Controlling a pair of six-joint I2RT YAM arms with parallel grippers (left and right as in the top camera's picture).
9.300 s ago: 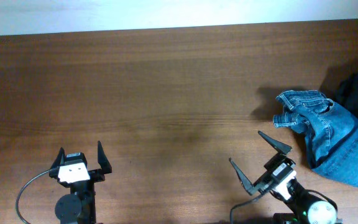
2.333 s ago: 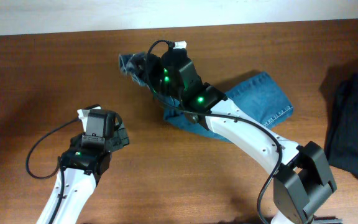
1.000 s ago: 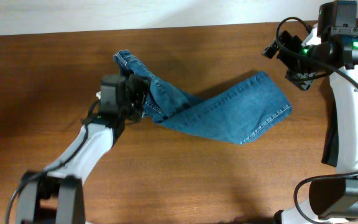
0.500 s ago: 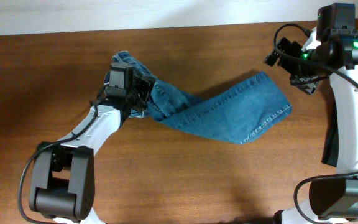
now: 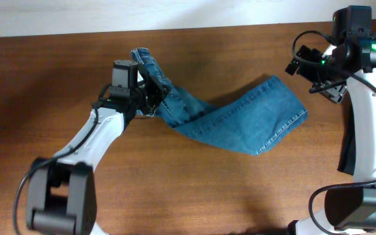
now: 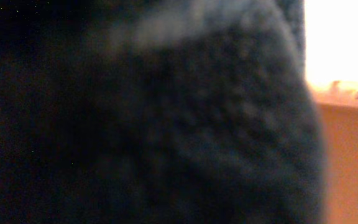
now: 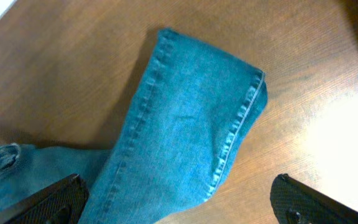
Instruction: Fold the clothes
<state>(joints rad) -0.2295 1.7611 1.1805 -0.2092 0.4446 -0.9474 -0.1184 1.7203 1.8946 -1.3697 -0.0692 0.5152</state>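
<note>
While wood-grain table spreads wide around them, the faded denim jeans lie diagonally mid-table; left hand clamps their bunched waistband end, right hand gapes empty near the far edge, beyond the pale-stitched hem.

Headcount from my remote seat: one pair of jeans on one desk. Two arms, left arm and right arm, so two grippers: left gripper at the jeans' waist end, right gripper just off the hem end. Plus one dark cloth out beyond the jeans' hem, mostly hidden.
</note>
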